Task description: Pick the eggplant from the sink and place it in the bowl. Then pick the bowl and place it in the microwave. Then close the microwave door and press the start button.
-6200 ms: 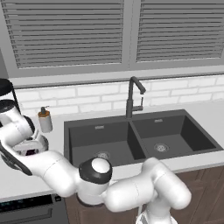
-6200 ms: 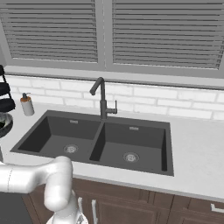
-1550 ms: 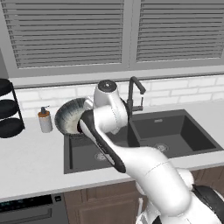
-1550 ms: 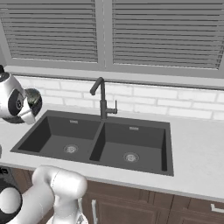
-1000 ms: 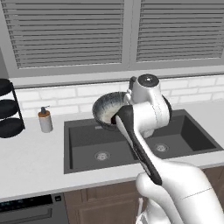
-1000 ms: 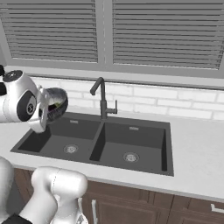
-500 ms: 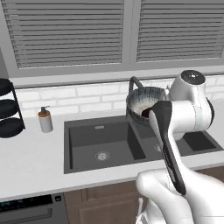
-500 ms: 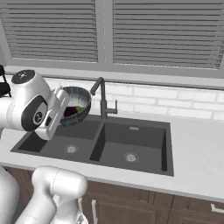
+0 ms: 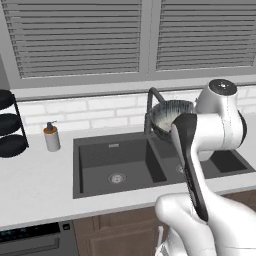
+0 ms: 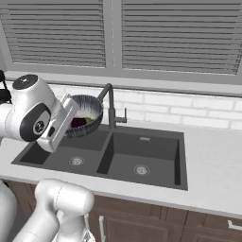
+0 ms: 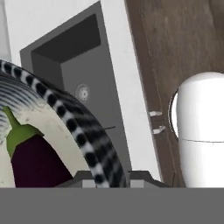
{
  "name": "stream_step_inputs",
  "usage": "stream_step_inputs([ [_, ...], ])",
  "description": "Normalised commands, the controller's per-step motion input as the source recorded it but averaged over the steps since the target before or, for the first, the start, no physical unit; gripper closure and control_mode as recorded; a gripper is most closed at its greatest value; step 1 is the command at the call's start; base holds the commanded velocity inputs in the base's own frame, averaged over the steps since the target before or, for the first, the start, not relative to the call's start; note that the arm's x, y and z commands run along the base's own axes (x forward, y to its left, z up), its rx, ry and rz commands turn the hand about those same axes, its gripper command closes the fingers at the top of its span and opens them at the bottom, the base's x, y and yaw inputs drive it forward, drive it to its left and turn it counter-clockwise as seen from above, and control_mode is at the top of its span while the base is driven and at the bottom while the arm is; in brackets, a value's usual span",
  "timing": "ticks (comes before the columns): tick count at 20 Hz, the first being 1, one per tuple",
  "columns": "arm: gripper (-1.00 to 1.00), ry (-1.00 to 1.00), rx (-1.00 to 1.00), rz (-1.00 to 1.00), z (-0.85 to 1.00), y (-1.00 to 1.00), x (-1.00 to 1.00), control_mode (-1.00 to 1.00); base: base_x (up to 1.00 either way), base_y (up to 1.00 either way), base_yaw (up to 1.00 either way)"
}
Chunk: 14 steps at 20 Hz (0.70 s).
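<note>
The wide round bowl [image 10: 84,116], dark grey and streaked outside with a pale speckled inside, hangs in the air at left of centre in the right base view, above the left basin of the dark grey double-basin sink [image 10: 156,146] and just beside the tall black curved faucet [image 10: 112,108]. The small glossy dark purple eggplant [image 11: 35,159] with its green stem cap lies inside the bowl at the lower left of the hand view; a dark patch in the bowl in the right base view looks like the same vegetable. The two-finger gripper [image 11: 111,176] is clamped together on the bowl's rim — the striped rim runs straight down between the finger tips at the bottom of the hand view.

So the step in hand, as I judge it, is the carry to the microwave, with the eggplant already loaded. To do it well:

- Keep the bowl near level; it looks tipped in the base views, and the eggplant could roll out over the low side.
- A rim pinch lets a wide bowl swing, so move smoothly — no sharp wrist turns.
- Give the faucet clearance, since the bowl is close to its neck in the left base view.
- Approach the cavity squarely and set the bowl down before letting go.
</note>
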Motion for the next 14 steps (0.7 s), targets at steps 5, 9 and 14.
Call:
stream_step_inputs([
  [5, 1.00, 0.00, 0.00, 0.00, 0.00, 0.00, 0.00, 1.00, -0.62, -0.06, -0.57],
  [9, 1.00, 0.00, 0.00, 0.00, 0.00, 0.00, 0.00, 1.00, -0.50, -0.03, -0.73],
  [14, 1.00, 0.00, 0.00, 0.00, 0.00, 0.00, 0.00, 1.00, -0.38, -0.03, -0.80],
])
